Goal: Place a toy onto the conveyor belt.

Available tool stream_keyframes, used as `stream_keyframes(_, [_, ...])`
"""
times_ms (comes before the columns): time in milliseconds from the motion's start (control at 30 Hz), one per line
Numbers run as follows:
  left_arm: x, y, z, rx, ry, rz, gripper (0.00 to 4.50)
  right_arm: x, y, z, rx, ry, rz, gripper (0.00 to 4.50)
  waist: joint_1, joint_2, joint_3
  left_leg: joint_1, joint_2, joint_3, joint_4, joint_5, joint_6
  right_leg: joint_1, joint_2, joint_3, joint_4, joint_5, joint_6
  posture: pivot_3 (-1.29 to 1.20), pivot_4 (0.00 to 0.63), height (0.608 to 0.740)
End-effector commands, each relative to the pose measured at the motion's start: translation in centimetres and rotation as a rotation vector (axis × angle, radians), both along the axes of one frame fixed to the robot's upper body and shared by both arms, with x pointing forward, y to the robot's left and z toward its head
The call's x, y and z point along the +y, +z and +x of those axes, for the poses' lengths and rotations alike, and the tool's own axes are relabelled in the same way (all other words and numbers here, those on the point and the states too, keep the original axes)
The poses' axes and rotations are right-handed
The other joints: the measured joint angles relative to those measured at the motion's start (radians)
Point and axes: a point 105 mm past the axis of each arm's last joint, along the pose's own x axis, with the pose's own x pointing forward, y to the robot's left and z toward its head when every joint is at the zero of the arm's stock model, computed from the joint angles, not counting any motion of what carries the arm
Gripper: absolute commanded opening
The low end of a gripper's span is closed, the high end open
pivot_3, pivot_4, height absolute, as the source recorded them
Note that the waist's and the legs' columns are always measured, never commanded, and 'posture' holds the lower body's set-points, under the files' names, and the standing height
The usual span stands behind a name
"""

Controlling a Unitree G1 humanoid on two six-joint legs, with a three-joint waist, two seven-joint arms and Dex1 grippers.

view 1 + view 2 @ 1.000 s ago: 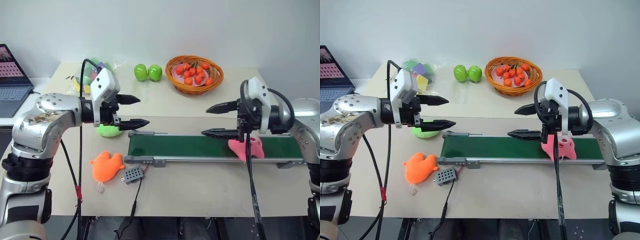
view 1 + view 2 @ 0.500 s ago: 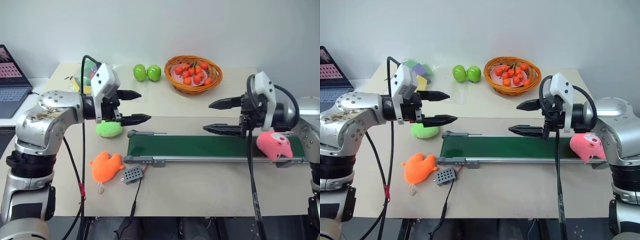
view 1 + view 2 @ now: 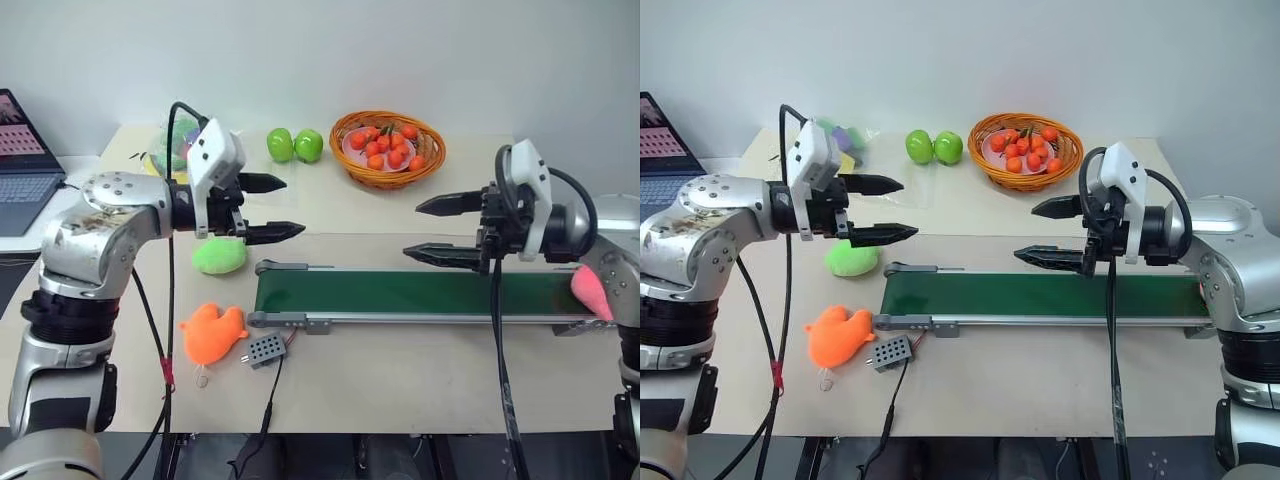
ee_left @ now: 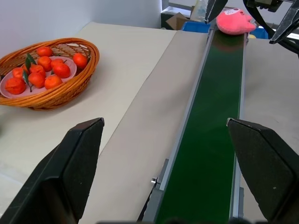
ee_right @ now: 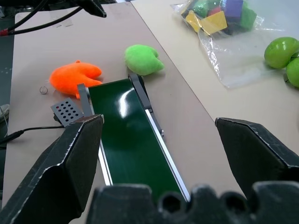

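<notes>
The pink toy [image 3: 590,290] lies at the far right end of the dark-green conveyor belt [image 3: 400,293], partly hidden behind my right arm; in the left wrist view the toy [image 4: 233,22] rests on the belt's [image 4: 219,116] far end. My right gripper [image 3: 410,231] hovers open above the belt's right half, with nothing between its fingers. Open and empty too, my left gripper [image 3: 295,207] hangs above the table just beyond the belt's left end, near the lime-green plush [image 3: 219,256].
An orange fish plush [image 3: 212,331] and a small grey control box [image 3: 266,349] lie in front of the belt's left end. At the back are a basket [image 3: 388,181] of oranges, two green apples [image 3: 295,145], a bag of blocks [image 3: 180,140] and a laptop [image 3: 25,160].
The pink toy has travelled along the belt from under my right gripper to the belt's far right end. Both grippers stay open and roughly in place.
</notes>
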Motion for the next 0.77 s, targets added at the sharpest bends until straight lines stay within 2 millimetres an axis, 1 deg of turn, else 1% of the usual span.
stream_keyframes(33, [-0.23, 1.52, 0.00, -0.071, -0.010, 0.005, 4.49, -0.09, 1.89, -0.62, -0.068, 0.002, 0.025, 4.50, 0.000, 0.000, 0.000, 0.000, 0.000, 0.000, 0.000, 0.000, 0.000, 0.000, 0.000, 0.000, 0.000, 0.000, 0.000, 0.00, 0.150, 0.738])
stream_keyframes(600, [-0.23, 1.26, 0.08, -0.068, 0.008, 0.004, 4.49, 0.14, 1.19, -0.55, -0.055, -0.006, 0.027, 4.50, 0.000, 0.000, 0.000, 0.000, 0.000, 0.000, 0.000, 0.000, 0.000, 0.000, 0.000, 0.000, 0.000, 0.000, 0.000, 0.00, 0.150, 0.738])
stream_keyframes(767, [-0.11, 0.80, -0.04, -0.059, 0.006, 0.030, 4.49, 0.19, 1.12, -0.45, -0.052, -0.003, 0.025, 4.50, 0.000, 0.000, 0.000, 0.000, 0.000, 0.000, 0.000, 0.000, 0.000, 0.000, 0.000, 0.000, 0.000, 0.000, 0.000, 0.00, 0.150, 0.738])
